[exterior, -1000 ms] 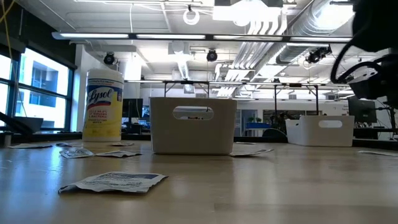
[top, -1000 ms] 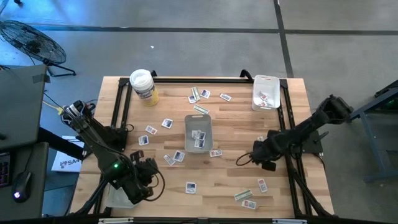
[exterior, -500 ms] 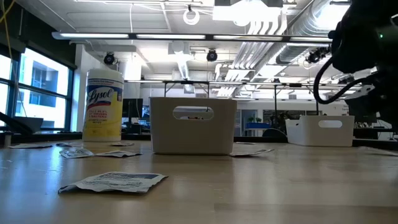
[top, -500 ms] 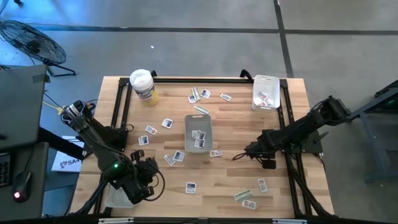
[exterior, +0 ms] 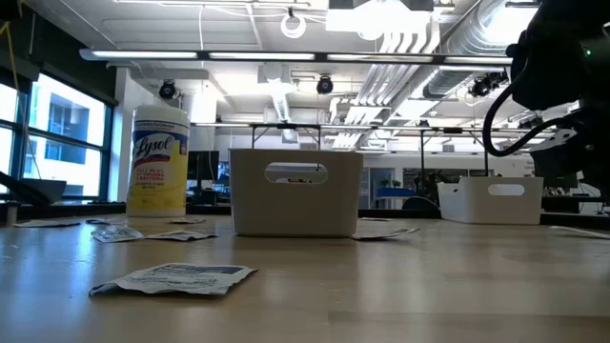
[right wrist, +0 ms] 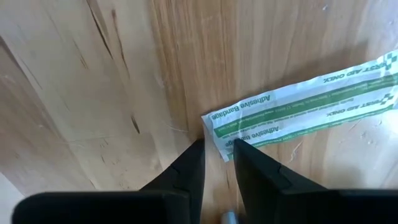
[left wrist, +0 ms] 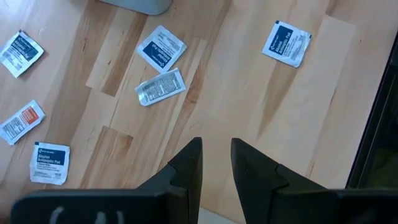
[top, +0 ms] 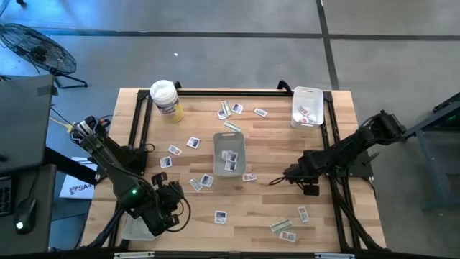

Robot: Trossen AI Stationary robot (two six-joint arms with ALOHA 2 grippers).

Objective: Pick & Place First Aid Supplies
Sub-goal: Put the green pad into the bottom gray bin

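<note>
On the table (top: 316, 216), the right gripper (right wrist: 216, 148) is closing over the end of an adhesive bandage strip (right wrist: 298, 113) lying flat right of centre. It looks light, thin and floppy, best nipped at the edge.

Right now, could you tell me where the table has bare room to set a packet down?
Bare wood lies between the centre tray and the right gripper, and between the Lysol tub and the upper packets. Packets crowd around the centre tray's left side and the near right corner.
</note>
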